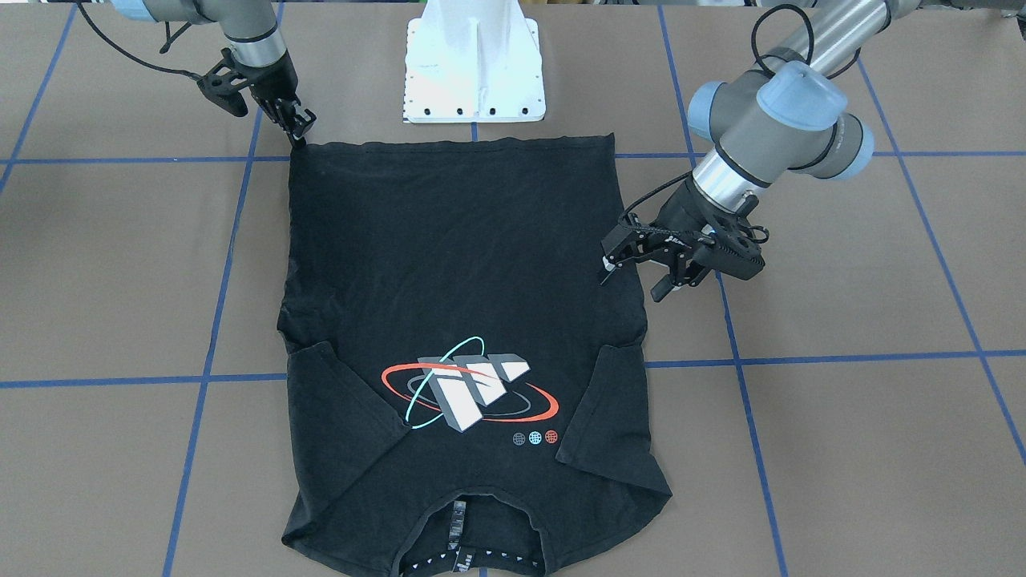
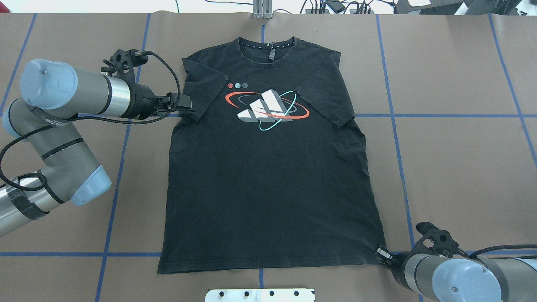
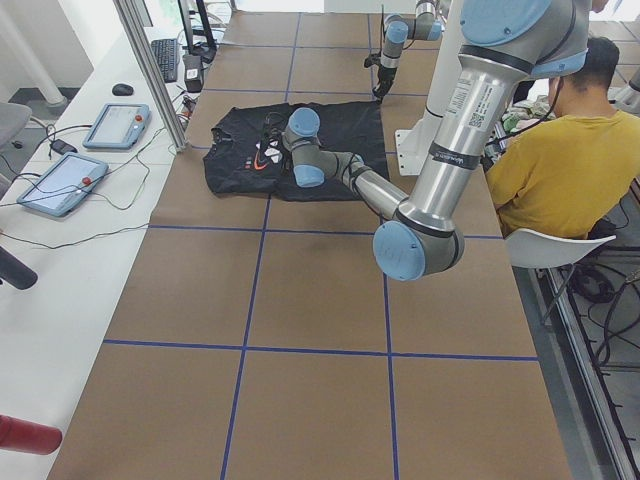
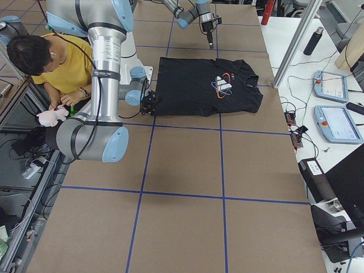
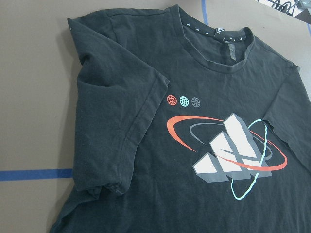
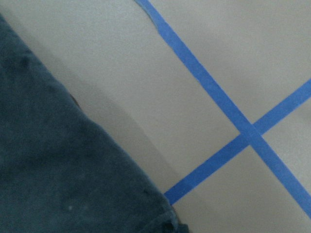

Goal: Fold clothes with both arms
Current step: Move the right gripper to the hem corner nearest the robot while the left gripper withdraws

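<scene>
T-shirt (image 2: 268,188) lies spread flat on brown table (image 2: 453,167).

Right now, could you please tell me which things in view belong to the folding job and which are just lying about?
Job: black T-shirt; left claw, open beside a sleeve; right claw, at the hem corner.
Lying about: keyboard; mouse; tablets; dark bottle.

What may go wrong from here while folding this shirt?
The right tool sits at a bottom corner of the black T-shirt; it may catch too little cloth and slip.
The open left tool is beside the shirt's side edge; it might pinch only one layer, which would wrinkle the fold.
</scene>
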`<state>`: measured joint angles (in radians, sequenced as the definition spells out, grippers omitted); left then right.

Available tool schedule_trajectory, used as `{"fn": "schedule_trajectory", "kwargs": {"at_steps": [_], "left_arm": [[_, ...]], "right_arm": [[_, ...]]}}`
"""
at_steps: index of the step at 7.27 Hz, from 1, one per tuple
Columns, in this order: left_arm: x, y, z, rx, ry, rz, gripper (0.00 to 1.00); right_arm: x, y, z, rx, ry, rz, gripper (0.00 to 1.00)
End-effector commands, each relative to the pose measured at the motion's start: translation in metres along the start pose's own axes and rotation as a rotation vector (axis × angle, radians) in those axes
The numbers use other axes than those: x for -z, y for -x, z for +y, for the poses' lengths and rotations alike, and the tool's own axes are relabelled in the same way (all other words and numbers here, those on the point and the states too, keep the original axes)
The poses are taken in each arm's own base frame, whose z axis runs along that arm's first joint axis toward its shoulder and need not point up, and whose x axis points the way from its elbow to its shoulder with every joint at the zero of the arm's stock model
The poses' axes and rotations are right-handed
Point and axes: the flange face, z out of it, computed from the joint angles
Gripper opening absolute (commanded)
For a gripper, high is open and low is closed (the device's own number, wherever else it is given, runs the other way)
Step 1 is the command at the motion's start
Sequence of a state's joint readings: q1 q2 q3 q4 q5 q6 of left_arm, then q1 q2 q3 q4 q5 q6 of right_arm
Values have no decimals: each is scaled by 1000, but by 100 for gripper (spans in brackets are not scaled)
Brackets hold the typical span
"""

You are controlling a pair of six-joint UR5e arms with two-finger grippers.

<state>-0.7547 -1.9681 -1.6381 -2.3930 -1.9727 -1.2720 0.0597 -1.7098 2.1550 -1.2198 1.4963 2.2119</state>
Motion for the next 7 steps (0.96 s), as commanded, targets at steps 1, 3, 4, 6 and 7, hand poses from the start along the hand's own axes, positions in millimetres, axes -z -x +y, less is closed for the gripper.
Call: {"fn": "schedule_trajectory", "kwargs": {"at_steps": [1,3,4,6,7], "left_arm": [[4,-6,1,5,-1,13,100],[62,3,71,79,44,56,100],[88,4,111,164,71,65,100],[106,25,162,270,152,16,100],[102,37,188,318,201,-26,100]], "right_arm": [[12,3,-1,-5,10,-15,0],[42,11,3,-12,51,-53,0],[56,16,5,-15,66,-76,0],[67,23,-7,-37,55,-98,0],[67,22,-13,-40,44,-96,0]]}}
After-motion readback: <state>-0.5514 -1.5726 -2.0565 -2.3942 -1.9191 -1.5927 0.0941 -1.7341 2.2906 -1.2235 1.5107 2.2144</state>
